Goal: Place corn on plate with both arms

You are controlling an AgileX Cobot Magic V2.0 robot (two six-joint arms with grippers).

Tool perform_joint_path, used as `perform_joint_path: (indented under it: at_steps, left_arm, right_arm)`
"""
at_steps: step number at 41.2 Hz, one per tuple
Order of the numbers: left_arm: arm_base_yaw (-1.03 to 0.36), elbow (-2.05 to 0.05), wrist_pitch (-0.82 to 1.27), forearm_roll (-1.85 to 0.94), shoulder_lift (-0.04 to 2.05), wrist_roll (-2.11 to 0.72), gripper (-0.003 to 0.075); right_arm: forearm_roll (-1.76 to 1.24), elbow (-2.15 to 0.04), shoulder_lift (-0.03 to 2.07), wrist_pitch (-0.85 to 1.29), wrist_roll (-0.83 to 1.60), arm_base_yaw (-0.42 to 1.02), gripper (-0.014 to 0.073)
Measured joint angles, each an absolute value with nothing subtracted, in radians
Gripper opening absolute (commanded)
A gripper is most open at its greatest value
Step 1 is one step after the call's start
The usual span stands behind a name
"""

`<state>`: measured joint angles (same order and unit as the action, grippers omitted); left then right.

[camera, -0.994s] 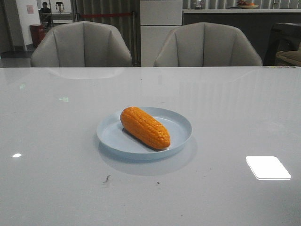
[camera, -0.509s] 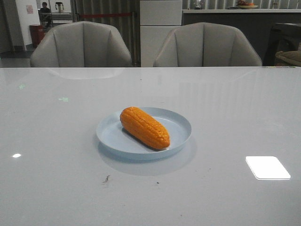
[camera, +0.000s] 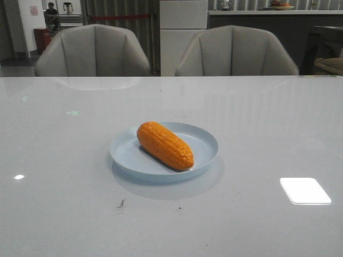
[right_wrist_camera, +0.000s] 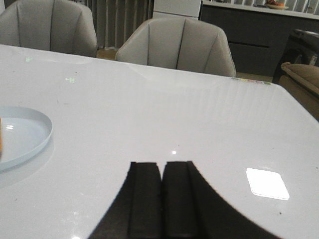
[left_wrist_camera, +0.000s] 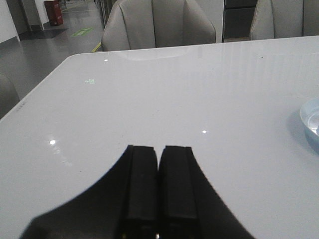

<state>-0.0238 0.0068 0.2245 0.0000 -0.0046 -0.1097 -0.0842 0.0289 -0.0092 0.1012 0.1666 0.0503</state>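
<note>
So the corn cob [camera: 165,145] lies diagonally on the pale blue plate [camera: 204,140]; both jaws are closed up, empty, over bare bench [camera: 64,203].

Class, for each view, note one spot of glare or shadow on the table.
Front view: a bright rectangular glare patch on the table, and a soft shadow under the plate. Left wrist view: small light specks. Right wrist view: the same bright patch.
</note>
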Motion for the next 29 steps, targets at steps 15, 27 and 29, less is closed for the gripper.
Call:
perform_joint_path:
  at_steps: [15,27,29]
  left_arm:
    - [-0.024,0.007,0.225,0.0,-0.005,-0.11,0.0089]
    - [-0.024,0.007,0.225,0.0,-0.005,-0.11,0.0089]
    - [-0.024,0.007,0.225,0.0,-0.005,-0.11,0.0089]
  right_arm:
    - [-0.084,0.029,-0.01,0.123,0.167,0.05,0.002]
    - [-0.084,0.029,-0.01,0.123,0.167,0.05,0.002]
    - [-0.084,0.029,-0.01,0.123,0.167,0.05,0.002]
